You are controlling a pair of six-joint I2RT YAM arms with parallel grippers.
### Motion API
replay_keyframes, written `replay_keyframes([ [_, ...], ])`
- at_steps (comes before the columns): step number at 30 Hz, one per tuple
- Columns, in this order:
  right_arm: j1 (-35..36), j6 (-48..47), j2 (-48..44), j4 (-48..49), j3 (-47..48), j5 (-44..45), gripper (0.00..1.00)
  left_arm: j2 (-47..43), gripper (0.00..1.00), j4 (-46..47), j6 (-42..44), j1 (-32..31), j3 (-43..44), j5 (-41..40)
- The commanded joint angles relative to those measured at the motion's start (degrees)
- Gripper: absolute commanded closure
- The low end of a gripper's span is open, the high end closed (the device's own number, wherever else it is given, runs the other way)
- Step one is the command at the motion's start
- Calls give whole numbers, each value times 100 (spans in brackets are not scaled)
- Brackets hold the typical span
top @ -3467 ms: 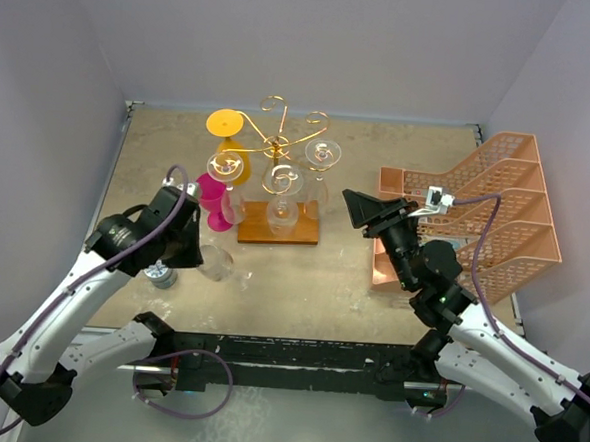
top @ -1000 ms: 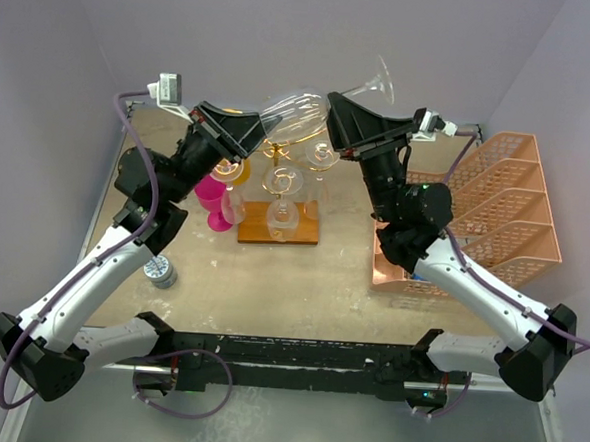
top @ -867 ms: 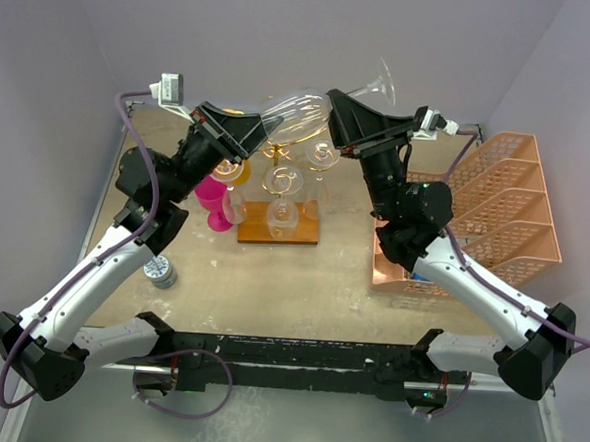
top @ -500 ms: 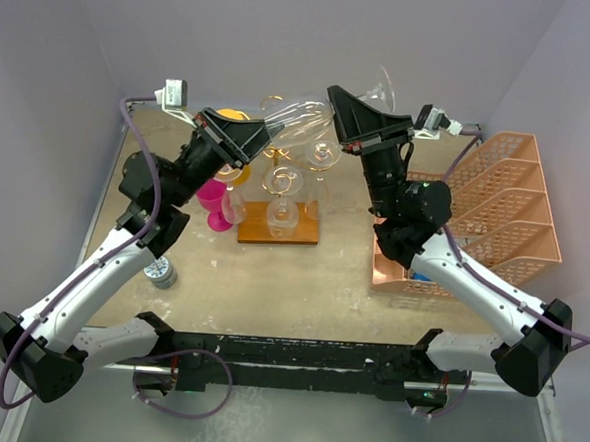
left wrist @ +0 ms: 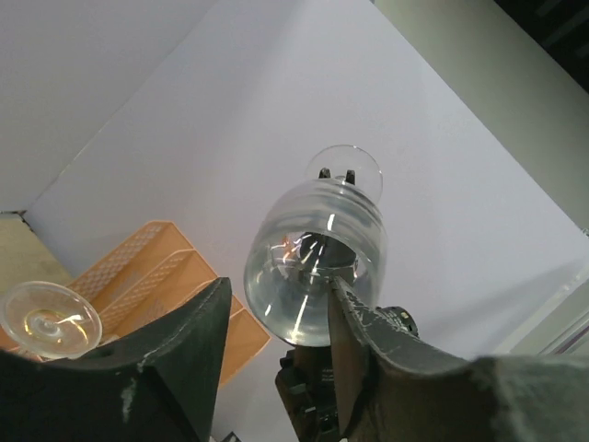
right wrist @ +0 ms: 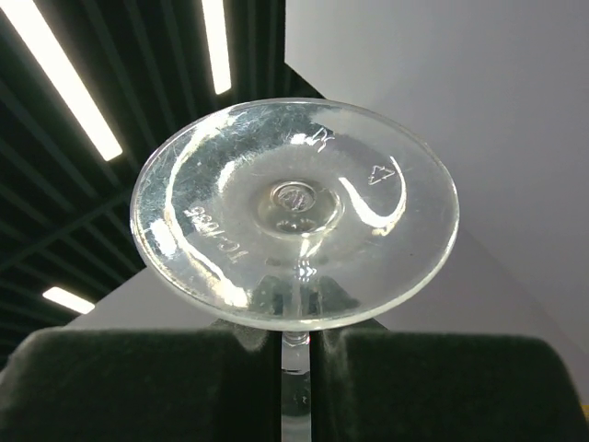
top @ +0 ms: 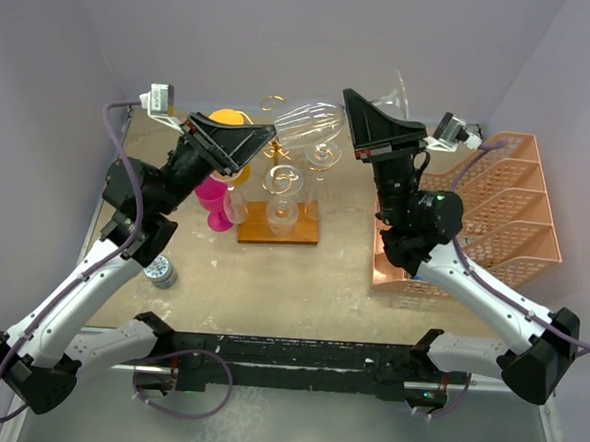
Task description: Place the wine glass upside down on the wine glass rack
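One wine glass (right wrist: pixel 294 212) sits clamped in right pincer (right wrist: pixel 294 354).

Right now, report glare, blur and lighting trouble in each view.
Right wrist view: bright ceiling strip lights top left, white crescent glare on the clear stemmed wine glass foot, right gripper dark, soft-edged. Left wrist view: streaky highlights in the bowl, left gripper underexposed. Top view: even light, glass faint against wall.

Beige speckled tabletop (top: pixel 302 272) before you. Mid-back: gold wire wine glass rack on flat brown wooden base (top: pixel 299 231). Just beside base, on left: magenta stemmed glass (top: pixel 214 196); whether touching, you can't tell. Right edge: salmon-pink plastic tiered tray organizer (top: pixel 495 223). Left, nearer arm bases: small silvery cylinder (top: pixel 159 270), well apart from rest.
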Motion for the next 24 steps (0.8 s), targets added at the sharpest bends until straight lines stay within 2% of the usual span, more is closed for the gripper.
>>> replay_keyframes([
  [1,26,-1759,-480,842,109,-270,100,-443,54,-259,507,-23,300,-274],
  [5,32,-2995,-656,607,30,-496,100,-553,52,-812,838,-23,517,-362],
  [11,30,-4716,-805,80,94,-470,100,-434,50,-339,221,-26,698,-51],
  [13,25,-5349,-830,-102,148,-224,100,-178,49,-372,-96,-27,895,70],
  [18,30,-6598,-784,-578,290,11,100,247,50,270,-669,-71,954,133],
  [24,25,-7709,-740,-1191,318,735,100,629,50,289,-378,-584,1232,-88],
])
